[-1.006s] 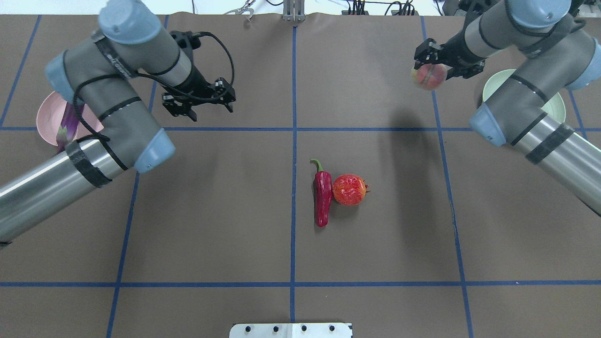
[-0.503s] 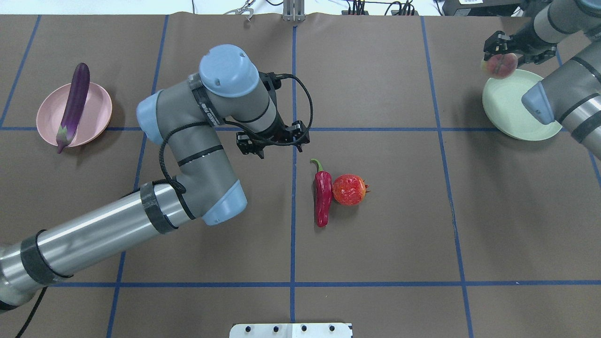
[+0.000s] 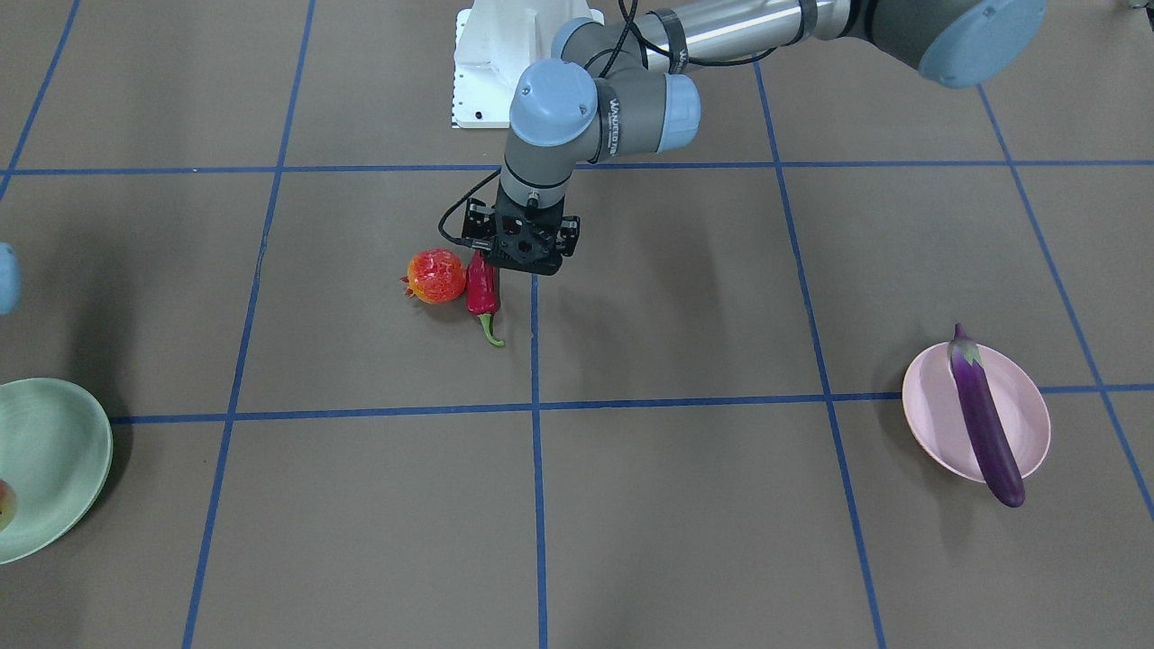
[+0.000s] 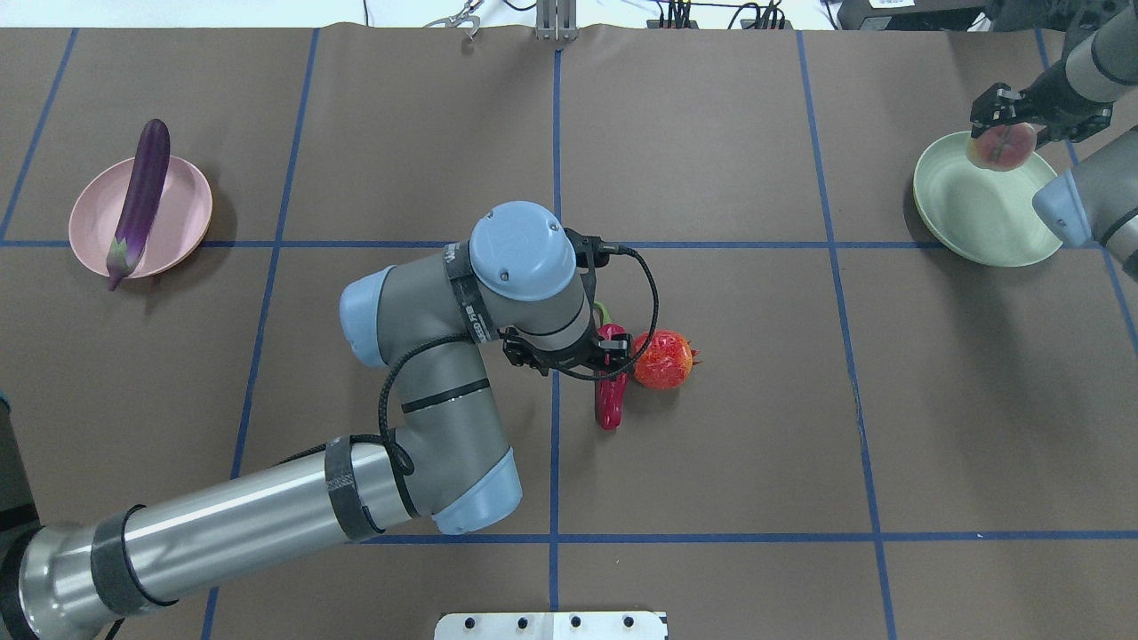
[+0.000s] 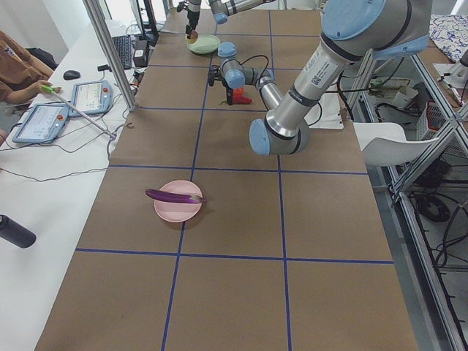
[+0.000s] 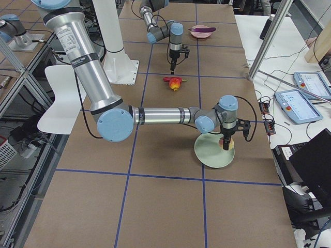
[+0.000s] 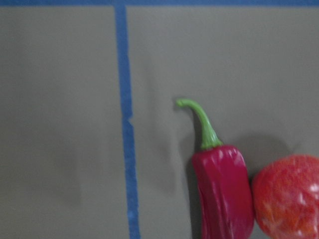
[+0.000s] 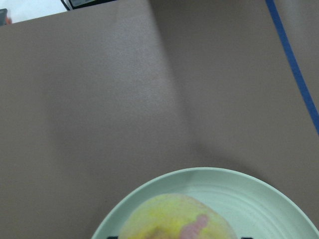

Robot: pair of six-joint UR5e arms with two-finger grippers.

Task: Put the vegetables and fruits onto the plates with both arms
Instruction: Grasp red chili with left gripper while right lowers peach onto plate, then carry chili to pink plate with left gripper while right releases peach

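The red chili pepper [image 4: 610,404] lies mid-table, touching the pomegranate [image 4: 662,360] on its right; both show in the left wrist view, chili [image 7: 223,194] and pomegranate [image 7: 286,199]. My left gripper [image 4: 569,360] hovers open just above the chili's stem end, empty. The purple eggplant [image 4: 140,200] lies across the pink plate [image 4: 187,209] at far left, overhanging both rims. My right gripper [image 4: 1003,133] is shut on the yellow-pink peach [image 4: 1000,147] and holds it over the far rim of the mint green plate [image 4: 969,213]. The right wrist view shows the peach [image 8: 169,219] above that plate [image 8: 259,199].
Blue tape lines [image 4: 556,133] divide the brown table cover into squares. The white pedestal base [image 4: 551,625] sits at the near edge. Cables and a clamp [image 4: 462,18] lie along the far edge. Operator tablets [image 5: 44,121] sit on a side desk.
My left arm swung from beside the pink plate to the table's middle, over the chili. My right arm carried the peach rightward until it hangs over the green plate.
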